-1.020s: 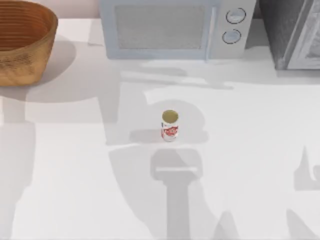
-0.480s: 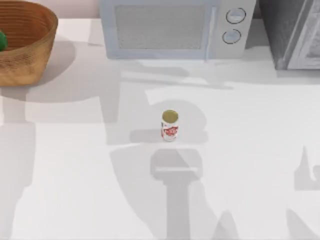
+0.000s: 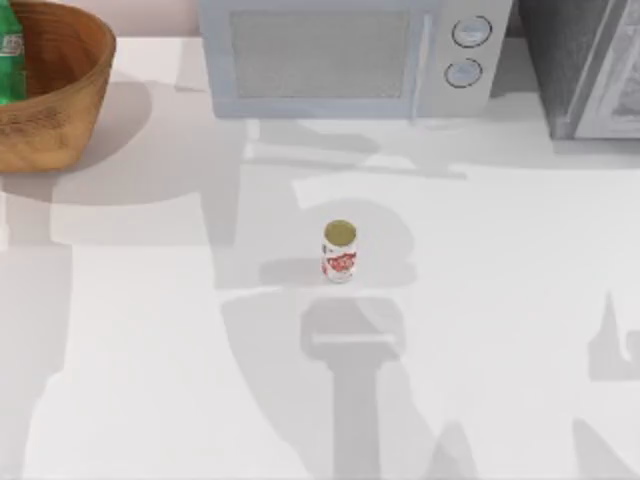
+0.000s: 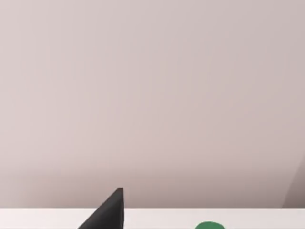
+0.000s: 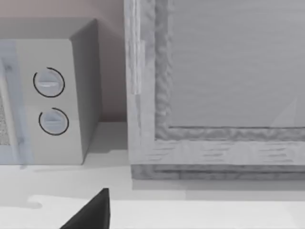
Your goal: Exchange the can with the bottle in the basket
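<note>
- the bottle (image 3: 10,55) stands over the basket (image 3: 70,120), far left; i'd lift it clear of the rim.
- the can (image 3: 340,252) waits mid-table.
- my grippers' grip: can't tell.

A pale microwave (image 3: 350,58) with two round dials (image 3: 468,50) stands at upper centre on the white tabletop (image 3: 500,300); a grey cabinet (image 3: 590,65) fills the upper right.

The bottle (image 3: 10,55) and basket (image 3: 70,110) are cut off by the top view's left edge, and the bottle's lower part is hidden behind the basket wall.
</note>
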